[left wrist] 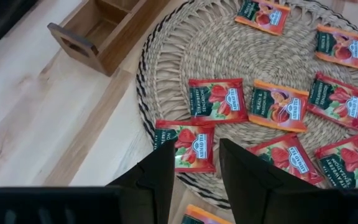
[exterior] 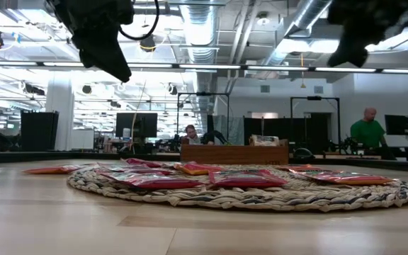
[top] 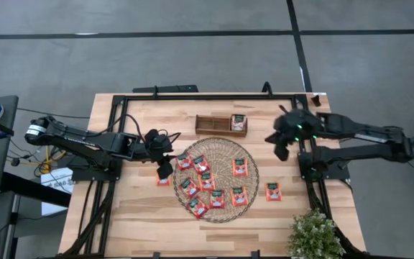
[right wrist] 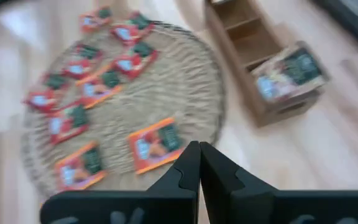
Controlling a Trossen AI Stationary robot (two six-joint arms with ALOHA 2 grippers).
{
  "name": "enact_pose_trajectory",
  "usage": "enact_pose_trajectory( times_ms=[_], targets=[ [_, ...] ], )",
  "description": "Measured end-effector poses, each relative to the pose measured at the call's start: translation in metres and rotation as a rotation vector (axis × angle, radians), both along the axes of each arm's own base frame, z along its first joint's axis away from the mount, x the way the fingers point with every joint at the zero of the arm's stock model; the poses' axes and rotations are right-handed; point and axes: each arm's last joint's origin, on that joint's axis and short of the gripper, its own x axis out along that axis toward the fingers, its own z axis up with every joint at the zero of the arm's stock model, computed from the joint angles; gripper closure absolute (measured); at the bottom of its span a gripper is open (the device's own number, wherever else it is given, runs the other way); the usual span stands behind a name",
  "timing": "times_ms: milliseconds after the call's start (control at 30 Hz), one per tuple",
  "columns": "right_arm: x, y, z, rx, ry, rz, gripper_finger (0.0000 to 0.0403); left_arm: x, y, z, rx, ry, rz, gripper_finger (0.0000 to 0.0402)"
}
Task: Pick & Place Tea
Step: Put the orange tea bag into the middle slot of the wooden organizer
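Pale wooden table, and both arms are up off it. Red-orange tea sachets lie scattered flat across the round woven mat, with one off the mat on bare wood to its right, one at the mat's left edge, and one tucked into the right-hand compartment of the wooden tray behind. Left gripper hangs above the mat's left rim, fingers parted, nothing between them. Right gripper hovers between tray and right edge, fingers pressed together, empty.
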Motion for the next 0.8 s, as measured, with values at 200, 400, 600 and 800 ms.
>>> enact_pose_trajectory(
  times_ms=[200, 400, 600, 800],
  targets=[
    [-0.020, 0.023, -0.009, 0.068, -0.055, 0.083, 0.0403, 0.003, 0.000, 0.003, -0.015, -0.053, 0.010, 0.0285],
    [-0.024, 0.042, -0.033, 0.144, 0.026, 0.184, 0.0403, 0.004, 0.000, 0.004, -0.063, -0.093, 0.095, 0.0285],
    [-0.020, 0.060, -0.052, 0.160, 0.177, 0.320, 0.0403, 0.008, 0.000, 0.000, -0.073, -0.091, 0.144, 0.0285],
    [-0.014, 0.069, -0.065, 0.208, 0.331, 0.392, 0.0386, 0.012, 0.000, -0.008, -0.067, -0.057, 0.169, 0.0285]
  ],
)
